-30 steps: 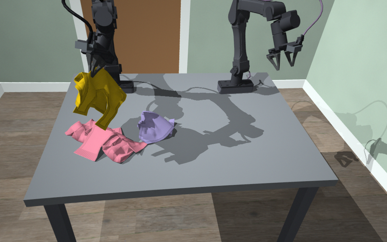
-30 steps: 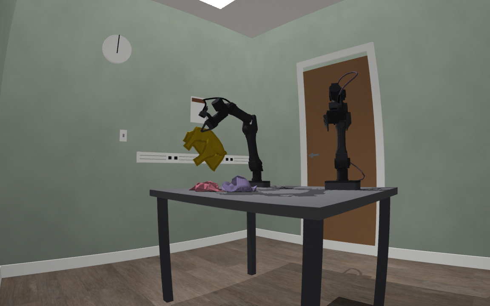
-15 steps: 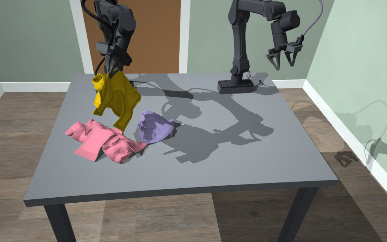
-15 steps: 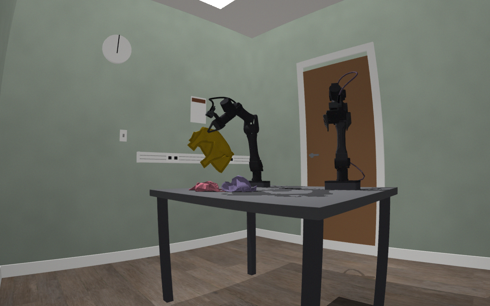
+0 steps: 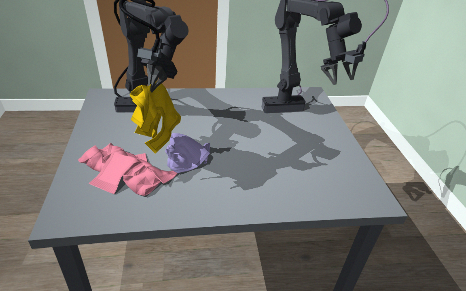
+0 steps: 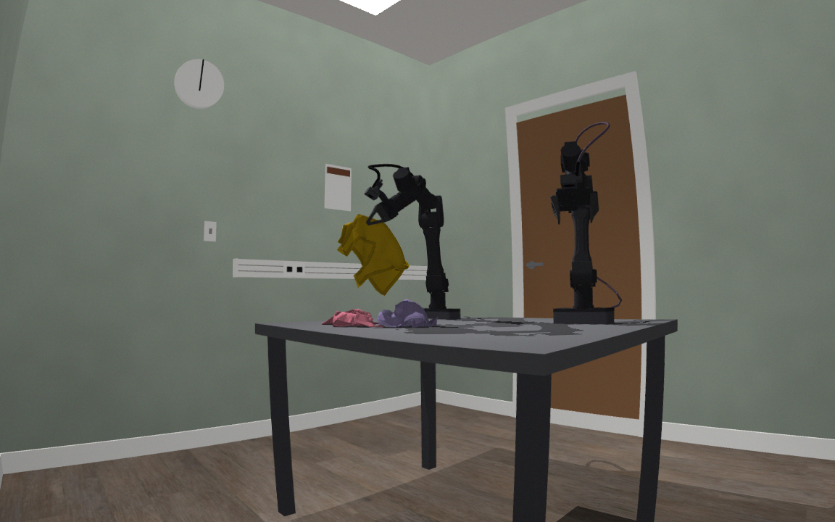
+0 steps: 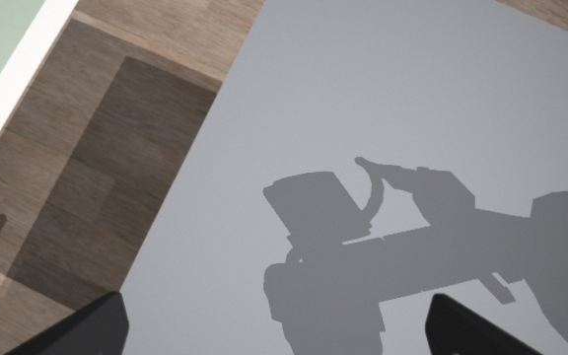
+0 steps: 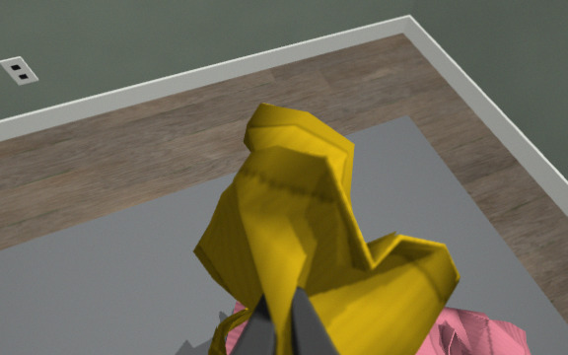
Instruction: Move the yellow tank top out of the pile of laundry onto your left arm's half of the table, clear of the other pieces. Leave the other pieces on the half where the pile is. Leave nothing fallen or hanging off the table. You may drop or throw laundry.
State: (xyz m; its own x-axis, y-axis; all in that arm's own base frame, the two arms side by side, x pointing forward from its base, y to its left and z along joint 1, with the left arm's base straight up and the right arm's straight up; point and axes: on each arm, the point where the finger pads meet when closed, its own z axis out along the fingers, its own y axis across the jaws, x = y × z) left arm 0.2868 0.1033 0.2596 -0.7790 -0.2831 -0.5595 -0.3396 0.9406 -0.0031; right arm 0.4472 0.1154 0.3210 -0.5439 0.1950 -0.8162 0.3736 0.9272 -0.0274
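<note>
Yellow fabric bunches at the closed fingertips of the right gripper [image 5: 152, 90] [image 6: 369, 223] [image 8: 282, 294], which has the yellow tank top [image 5: 169, 108] [image 6: 378, 249] [image 8: 284, 222] pinched between its nearly meeting fingers. The garment hangs in the air over the right half of the desk [image 5: 299, 202] [image 6: 504, 341] [image 7: 363, 99] [image 8: 116, 276], with left and right taken from the robot's own side and near and far from the top view. Its cloth falls in loose folds and narrow strips, and the exterior view shows its lowest corner above both other pieces, apart from them and from the desk surface. Beneath and toward the near side, a crumpled pink garment [image 5: 113, 169] [image 6: 350, 317] [image 8: 481, 330] lies on the right half, one ribbed band spread fairly flat. A rumpled purple garment [image 5: 187, 148] [image 6: 404, 315] sits just left of it and a little farther back, near the middle of the desk; whether their edges touch, I cannot tell. The left gripper [image 5: 343, 81] [image 6: 576, 222] [image 7: 277, 310] is raised high toward the far left, its fingers spread almost fully and holding nothing. Behind the desk's far side stands a brown door [image 5: 198, 43] [image 6: 537, 194] in a white frame. Broad shadows of the arms fall across the desk top.
</note>
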